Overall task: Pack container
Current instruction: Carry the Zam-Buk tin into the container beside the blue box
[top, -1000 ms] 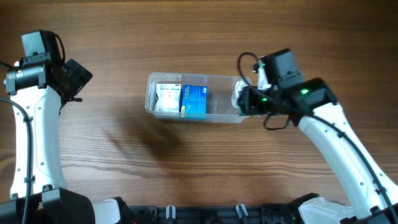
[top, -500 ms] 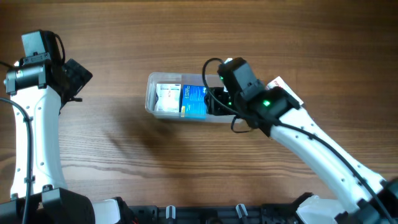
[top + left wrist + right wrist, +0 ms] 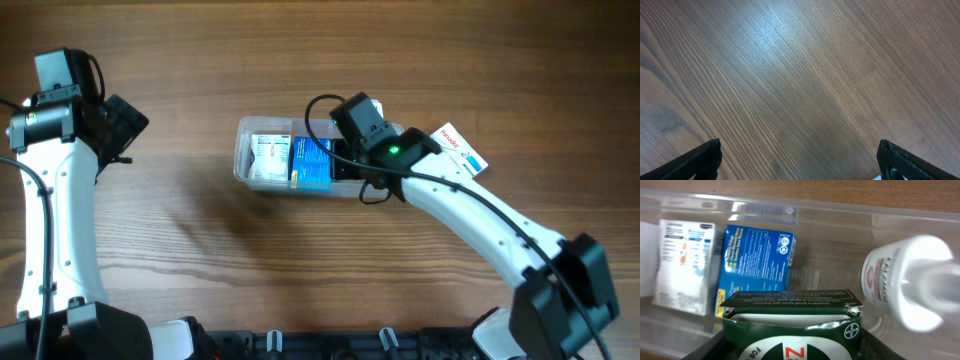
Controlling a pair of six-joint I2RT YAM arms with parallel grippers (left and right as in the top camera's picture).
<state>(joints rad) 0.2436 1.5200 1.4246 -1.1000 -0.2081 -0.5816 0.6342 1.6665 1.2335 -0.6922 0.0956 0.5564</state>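
OK, we see rt gripper pinching a dark green cardboard skin-cream box over the clear rectangular plastic container, which sits mid-table w/ a blue cardboard box, white cardboard box & white round bottle inside. Meanwhile lt gripper is spread wide over the brown wooden table, well apart.

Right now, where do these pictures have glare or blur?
Left wrist view: a bright glare patch washes out the table grain at upper left. Right wrist view: the white bottle is blurred and overexposed; the green box print reads sharp; streaks glint on the container wall. Overhead: sharp, evenly lit.
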